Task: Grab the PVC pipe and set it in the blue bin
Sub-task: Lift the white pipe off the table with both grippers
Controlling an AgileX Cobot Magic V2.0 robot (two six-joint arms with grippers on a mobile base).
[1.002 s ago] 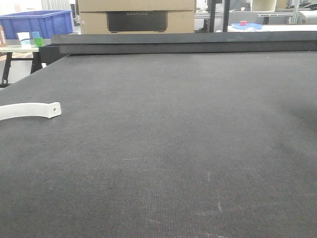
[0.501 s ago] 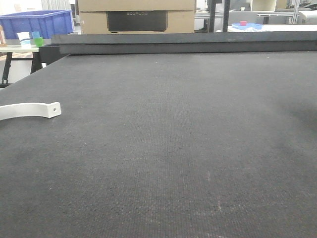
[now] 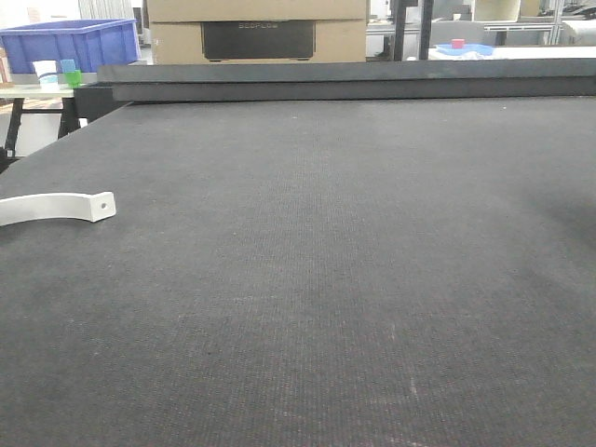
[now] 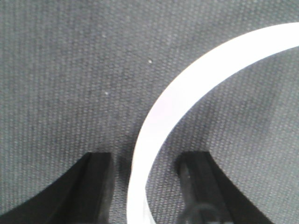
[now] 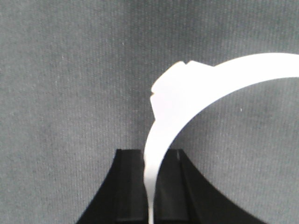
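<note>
While the left claw (image 4: 145, 156) stands wide, a white curved pipe (image 4: 152, 130) lies on the dark mat (image 4: 60, 70) and runs between its two fingers, with a gap on each side. The right claw (image 5: 152, 151) is narrow and pinches a thin white arc (image 5: 187, 88), which comes out from between its fingers and bends off to the right above the mat. I cannot tell whether these two views show one piece or two. In the front view a white curved strip (image 3: 56, 207) with a small hole near its end lies flat at the mat's left edge, and neither claw shows there. The blue bin (image 3: 70, 42) sits far off at the back left, on another table, well apart from the strip.
</note>
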